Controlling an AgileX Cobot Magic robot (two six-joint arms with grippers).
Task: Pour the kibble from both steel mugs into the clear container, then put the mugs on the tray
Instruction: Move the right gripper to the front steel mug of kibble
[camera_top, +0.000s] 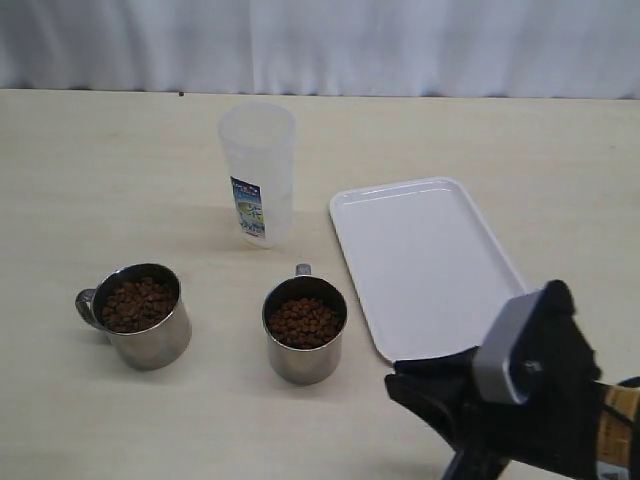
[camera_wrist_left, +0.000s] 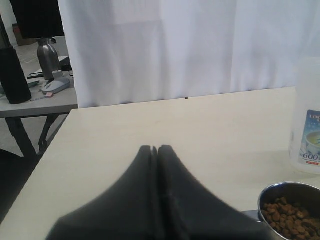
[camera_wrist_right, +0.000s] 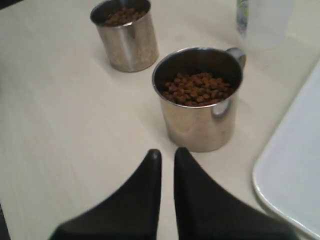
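Observation:
Two steel mugs stand on the table, each holding kibble (camera_top: 304, 322): one on the left (camera_top: 145, 325) and one in the middle (camera_top: 304, 345) with its handle facing away. The clear container (camera_top: 258, 170) stands upright behind them, and the white tray (camera_top: 425, 265) lies to the right. My right gripper (camera_top: 395, 385) hovers at the front right, a short way from the middle mug (camera_wrist_right: 200, 107). It (camera_wrist_right: 167, 152) is almost shut, with only a thin slit and nothing between its fingers. My left gripper (camera_wrist_left: 155, 148) is shut and empty, beside the left mug (camera_wrist_left: 292, 210), and is outside the exterior view.
A white curtain (camera_top: 320, 40) hangs along the table's far edge. In the left wrist view, the table's side edge drops off toward a neighbouring desk (camera_wrist_left: 35, 95) with clutter. Bare tabletop (camera_top: 90, 170) lies around the mugs.

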